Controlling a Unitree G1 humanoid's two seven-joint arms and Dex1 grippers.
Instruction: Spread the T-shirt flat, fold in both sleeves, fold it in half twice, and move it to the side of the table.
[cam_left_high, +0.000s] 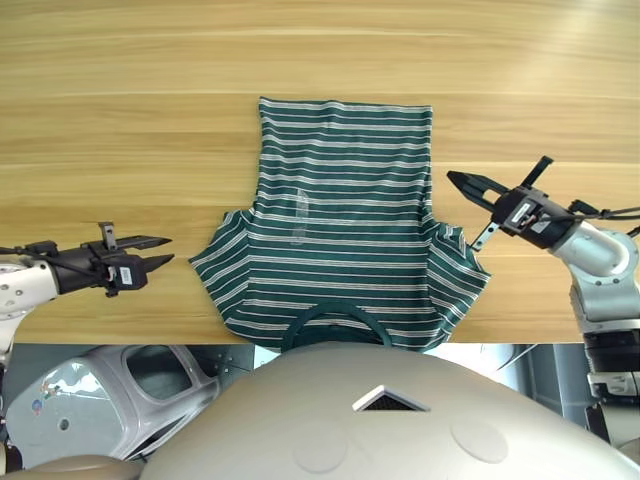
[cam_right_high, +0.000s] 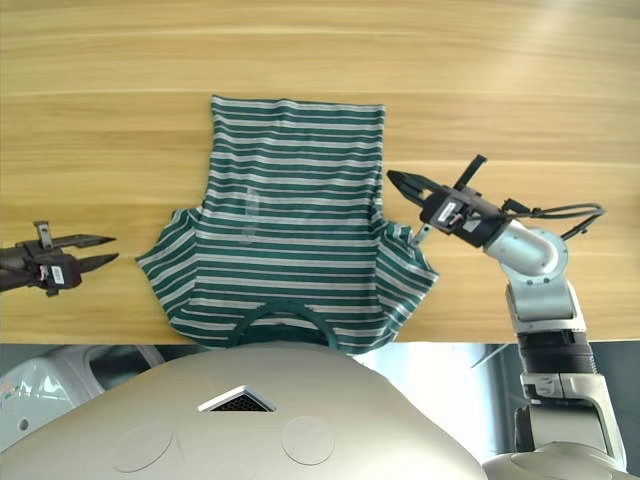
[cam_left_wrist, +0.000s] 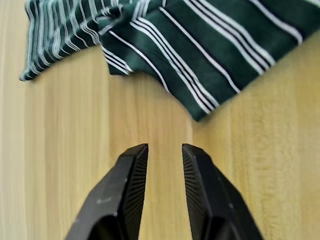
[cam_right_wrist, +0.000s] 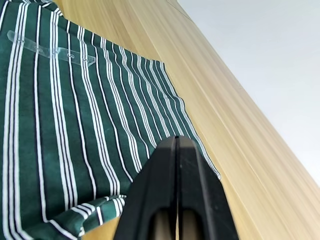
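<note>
While one T-shirt (cam_left_high: 345, 230), dark green with thin white stripes, lies spread on the wooden table (cam_left_high: 120, 120), we count two grippers, one on each side of it. The shirt sits at the near edge of the table, its collar (cam_left_high: 335, 322) toward us and its hem toward the far side. Its two sleeves both lie out to the sides, a little rumpled and not yet folded in: the left sleeve (cam_left_high: 218, 255) and the right sleeve (cam_left_high: 458, 265). One clear strip (cam_left_high: 299, 215) rests on the chest.

We see the left gripper (cam_left_high: 168, 250) over bare wood, near the left sleeve but apart from it. Its two fingers (cam_left_wrist: 134, 180) are parted with nothing between them. The right gripper (cam_left_high: 452, 177) is just beside the shirt's right edge, above the right sleeve. Its two fingers (cam_right_wrist: 165, 180) are pressed together, and we see no cloth pinched in them.
</note>
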